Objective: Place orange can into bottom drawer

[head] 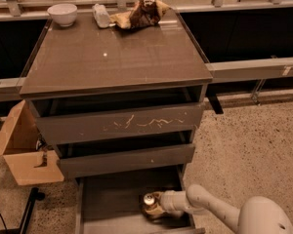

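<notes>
– Speckled floor and a metal rail frame a grey-brown cabinet. Its tabletop (112, 57) carries a white bowl (62, 13) and a brown snack bag (141, 12). Where is the orange can?

– Low down, inside the bottom drawer (107, 199), which is pulled out beneath two other drawer fronts. The orange can (150, 204) is held tilted near the drawer's right side, with its silver top showing.

– And the claw?

– The claw (156, 210) reaches in from the right on a white arm (210, 209). It appears closed around the can's body, gripping it. The can sits within the claw, at its left end, not beside it.

– Why is it held so low?

– Probably so the can meets the drawer floor before it is released. Whether the can already touches that floor cannot be told.
</notes>
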Controlling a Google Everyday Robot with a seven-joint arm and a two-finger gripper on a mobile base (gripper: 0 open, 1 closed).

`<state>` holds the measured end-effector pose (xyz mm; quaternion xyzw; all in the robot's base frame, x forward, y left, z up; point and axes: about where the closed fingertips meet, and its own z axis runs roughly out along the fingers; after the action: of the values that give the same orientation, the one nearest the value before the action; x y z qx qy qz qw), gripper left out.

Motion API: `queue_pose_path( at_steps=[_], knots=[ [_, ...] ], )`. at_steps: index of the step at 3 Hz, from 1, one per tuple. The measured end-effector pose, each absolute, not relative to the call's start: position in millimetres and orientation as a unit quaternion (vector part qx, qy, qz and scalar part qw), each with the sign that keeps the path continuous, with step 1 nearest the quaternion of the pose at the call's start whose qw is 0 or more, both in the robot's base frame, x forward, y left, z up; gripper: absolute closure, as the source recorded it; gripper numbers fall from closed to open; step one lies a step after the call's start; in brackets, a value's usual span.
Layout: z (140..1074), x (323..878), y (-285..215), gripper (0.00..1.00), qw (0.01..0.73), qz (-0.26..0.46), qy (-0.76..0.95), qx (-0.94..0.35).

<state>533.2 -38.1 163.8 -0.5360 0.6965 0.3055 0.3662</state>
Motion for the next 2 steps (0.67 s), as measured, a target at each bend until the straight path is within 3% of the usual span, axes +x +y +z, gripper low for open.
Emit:
queue_pose_path(
  at_steps=[1, 2],
  knots=[
    [153.5, 537.2, -36.3, 1.00, 0.362, 0.304, 0.696, -0.540],
    [150.6, 538.3, -35.7, 0.82, 0.359, 0.303, 0.696, -0.543]
  ],
)
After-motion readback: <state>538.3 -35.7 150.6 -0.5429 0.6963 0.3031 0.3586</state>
